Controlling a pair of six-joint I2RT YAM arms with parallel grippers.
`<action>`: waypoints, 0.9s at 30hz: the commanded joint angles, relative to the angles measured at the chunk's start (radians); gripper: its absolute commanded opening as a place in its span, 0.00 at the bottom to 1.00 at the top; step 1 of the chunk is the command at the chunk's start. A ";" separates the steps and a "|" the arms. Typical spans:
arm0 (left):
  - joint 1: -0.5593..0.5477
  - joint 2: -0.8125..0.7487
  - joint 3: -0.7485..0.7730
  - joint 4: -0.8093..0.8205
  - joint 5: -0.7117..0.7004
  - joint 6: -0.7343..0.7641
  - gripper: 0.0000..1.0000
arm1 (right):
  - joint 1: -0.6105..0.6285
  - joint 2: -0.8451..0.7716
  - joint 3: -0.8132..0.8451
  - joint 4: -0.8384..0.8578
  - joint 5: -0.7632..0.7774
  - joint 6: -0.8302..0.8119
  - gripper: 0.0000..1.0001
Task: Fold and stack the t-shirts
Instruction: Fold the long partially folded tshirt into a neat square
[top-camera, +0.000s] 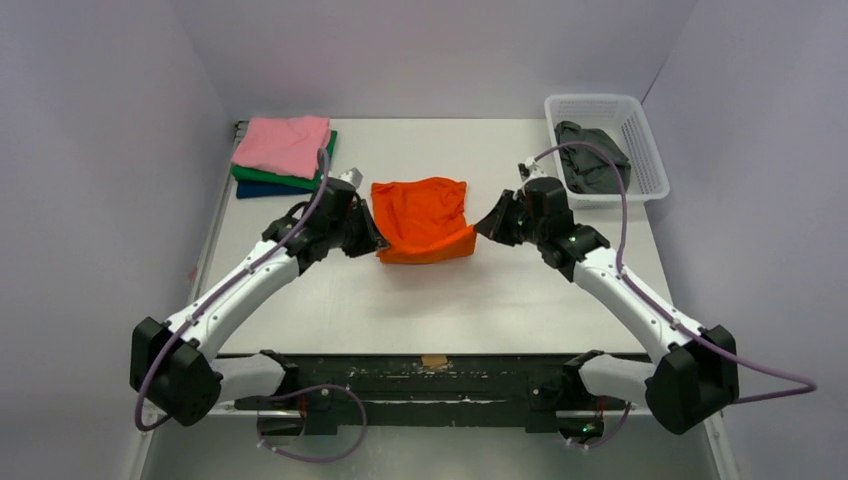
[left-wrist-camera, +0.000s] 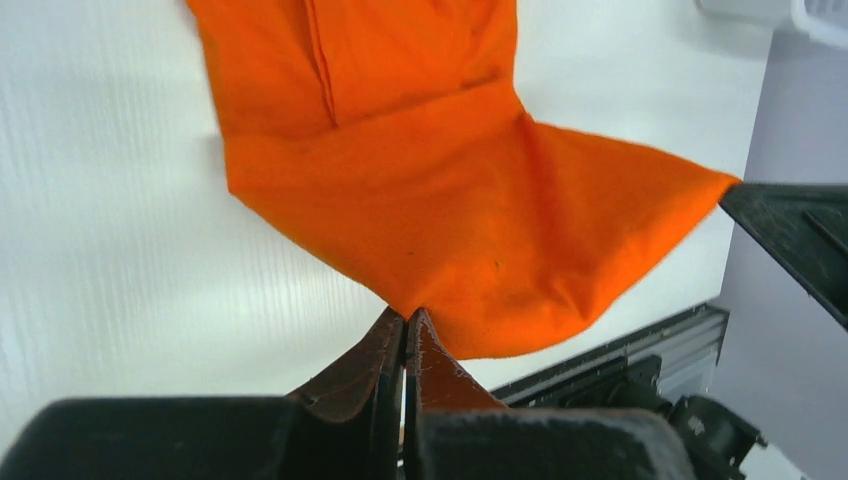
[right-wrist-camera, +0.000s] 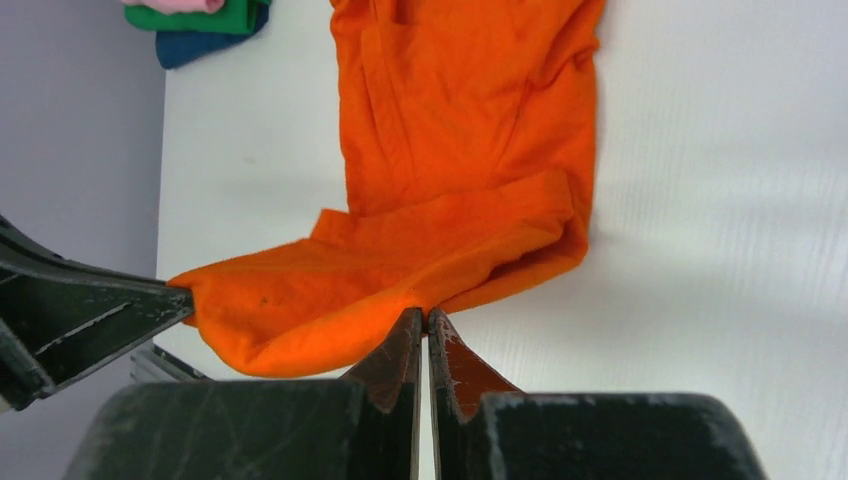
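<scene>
The orange t-shirt (top-camera: 424, 218) hangs by two corners at the centre of the overhead frame, held between both arms. The left fingers (left-wrist-camera: 382, 358) are pressed together on one corner of the raised edge, at the bottom centre of the left wrist view. The right fingers (right-wrist-camera: 396, 358) are clamped the same way on the opposite corner, at the bottom centre of the right wrist view.

Between the two grips the cloth is lifted off the counter (top-camera: 450, 300) and sags in a shallow sling. The rest of the shirt lies flat on the white surface, running toward the top of both wrist frames. The matched hold at either end appears meant to keep the edge level and spread, so that it can be carried over the flat part as one clean fold. That fold looks under way, not finished.

At the upper left of the overhead frame sits a stack of folded shirts, the pink t-shirt (top-camera: 283, 143) on top, the green t-shirt (top-camera: 270, 178) beneath it and the navy blue t-shirt (top-camera: 262, 189) at the bottom. It is right beside the left arm and is the likely place for the orange one once folded. At the upper right, the white basket (top-camera: 640, 130) holds the crumpled dark grey t-shirt (top-camera: 590, 155), not yet folded.
</scene>
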 joint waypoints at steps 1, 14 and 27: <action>0.120 0.121 0.102 0.024 0.067 0.052 0.00 | -0.010 0.081 0.132 0.079 0.082 0.023 0.00; 0.271 0.522 0.494 -0.041 0.134 0.127 0.00 | -0.100 0.473 0.446 0.173 0.086 -0.079 0.00; 0.345 0.866 0.784 -0.091 0.142 0.121 0.00 | -0.175 0.892 0.787 0.177 -0.070 -0.063 0.00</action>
